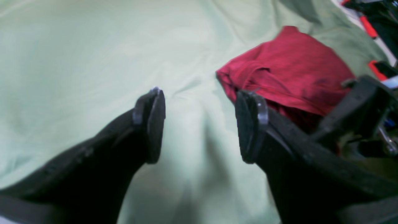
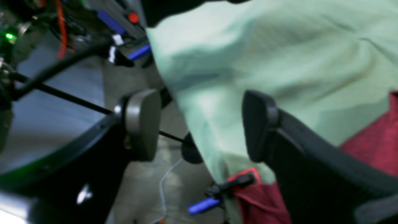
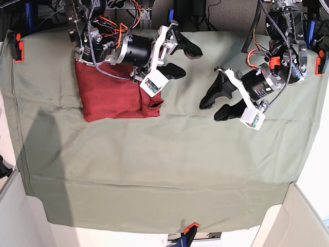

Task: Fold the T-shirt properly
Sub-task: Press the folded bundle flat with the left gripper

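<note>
The T-shirt (image 3: 110, 92) is a dark red bundle folded into a rough rectangle at the back left of the pale green cloth sheet (image 3: 164, 170). My right gripper (image 3: 189, 62) hovers just right of the shirt's right edge, open and empty. In the right wrist view its fingers (image 2: 141, 124) stand wide apart over the sheet's edge, and the T-shirt (image 2: 373, 143) shows behind the right finger. My left gripper (image 3: 211, 110) is open over bare sheet further right. The left wrist view shows the left gripper (image 1: 200, 124) empty, with the T-shirt (image 1: 289, 71) beyond its right finger.
Red clamps pin the sheet at the left edge (image 3: 18, 46), the front edge (image 3: 189, 229) and the right edge (image 3: 321, 59). Cables and arm mounts crowd the back edge (image 3: 118, 10). White table rims show at the front corners (image 3: 20, 216).
</note>
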Controlling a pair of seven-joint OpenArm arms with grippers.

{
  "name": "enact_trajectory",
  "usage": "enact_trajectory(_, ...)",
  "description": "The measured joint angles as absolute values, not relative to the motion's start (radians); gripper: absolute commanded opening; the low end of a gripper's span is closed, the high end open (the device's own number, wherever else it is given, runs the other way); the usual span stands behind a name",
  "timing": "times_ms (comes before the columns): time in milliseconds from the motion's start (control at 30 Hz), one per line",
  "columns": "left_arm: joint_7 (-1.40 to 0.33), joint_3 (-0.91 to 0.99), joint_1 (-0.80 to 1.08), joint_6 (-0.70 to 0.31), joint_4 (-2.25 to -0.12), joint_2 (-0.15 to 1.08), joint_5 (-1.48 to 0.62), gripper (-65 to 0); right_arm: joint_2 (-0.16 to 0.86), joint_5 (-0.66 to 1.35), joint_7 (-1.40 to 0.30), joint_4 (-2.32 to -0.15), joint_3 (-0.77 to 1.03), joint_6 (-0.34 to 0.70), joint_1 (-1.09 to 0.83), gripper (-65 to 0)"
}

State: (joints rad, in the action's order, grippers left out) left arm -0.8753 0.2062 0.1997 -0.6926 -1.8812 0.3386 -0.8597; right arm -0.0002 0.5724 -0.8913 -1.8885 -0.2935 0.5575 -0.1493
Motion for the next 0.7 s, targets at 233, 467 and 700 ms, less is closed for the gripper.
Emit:
enact_trajectory(233, -0.89, 0.181, 0.225, -0.693, -1.887, 0.346, -0.946, -35.2, 0.002, 0.347, -0.85, -1.943, -0.103, 0.534, -0.061, -65.0)
enact_trajectory(467, -0.89, -0.152, 0.273, -0.69, -2.022, 0.347, -0.83, -65.0, 0.075, 0.308, -0.785, -1.887, 0.189, 0.487, 0.054, -65.0)
enact_trajectory(700, -0.849, -0.461, 0.281, -0.69, -2.032, 0.347, -0.641, -65.0, 0.137, 0.318, -0.725, -1.65, 0.229, 0.49, 0.113, -65.0)
